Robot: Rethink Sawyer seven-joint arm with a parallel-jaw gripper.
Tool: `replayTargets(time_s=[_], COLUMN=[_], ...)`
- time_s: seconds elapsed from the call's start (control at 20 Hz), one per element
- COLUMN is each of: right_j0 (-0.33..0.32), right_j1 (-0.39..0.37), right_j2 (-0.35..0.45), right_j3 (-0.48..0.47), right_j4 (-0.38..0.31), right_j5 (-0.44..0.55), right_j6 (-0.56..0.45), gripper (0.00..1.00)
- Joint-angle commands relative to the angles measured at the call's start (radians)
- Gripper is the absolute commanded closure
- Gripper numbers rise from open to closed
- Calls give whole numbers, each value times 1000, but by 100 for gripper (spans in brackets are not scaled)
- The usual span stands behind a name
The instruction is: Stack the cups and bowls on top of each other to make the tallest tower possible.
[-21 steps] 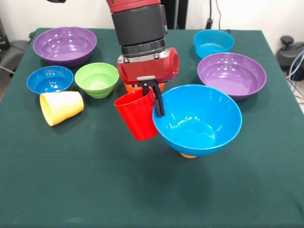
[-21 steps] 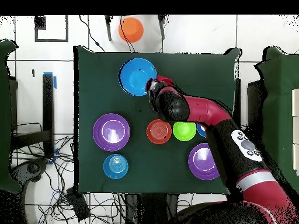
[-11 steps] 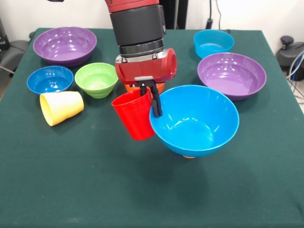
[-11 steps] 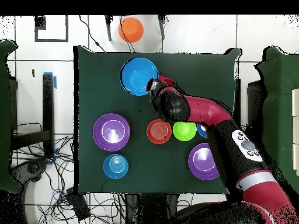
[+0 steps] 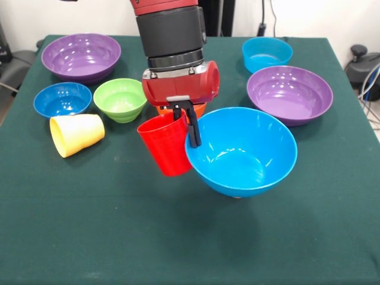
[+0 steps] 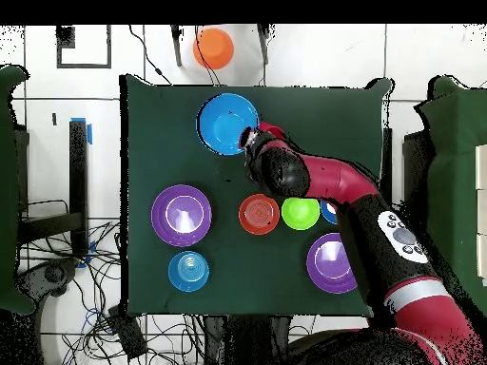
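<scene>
The gripper [image 5: 185,126] pinches the red cup's [image 5: 166,144] rim; the large blue bowl [image 5: 242,149], its rim pinched too, hangs just right, mid-frame.

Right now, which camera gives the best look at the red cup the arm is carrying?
The front view. There the red cup shows its whole side and rim, tilted, pinched at the rim by the tool, beside the large blue bowl. In the overhead view the arm covers it, leaving only a red sliver next to that bowl.
</scene>
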Motion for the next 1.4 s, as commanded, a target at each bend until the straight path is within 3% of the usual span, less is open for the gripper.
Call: replayTargets(time_s=[0.05, 1.4], right_j0=[35, 56], right_j1=[6, -29], right_j2=[-14, -33], right_j3=[-65, -66], right_j4=[-32, -22], right_j5=[79, 135], right_j6=[-12, -18], gripper=[100, 100])
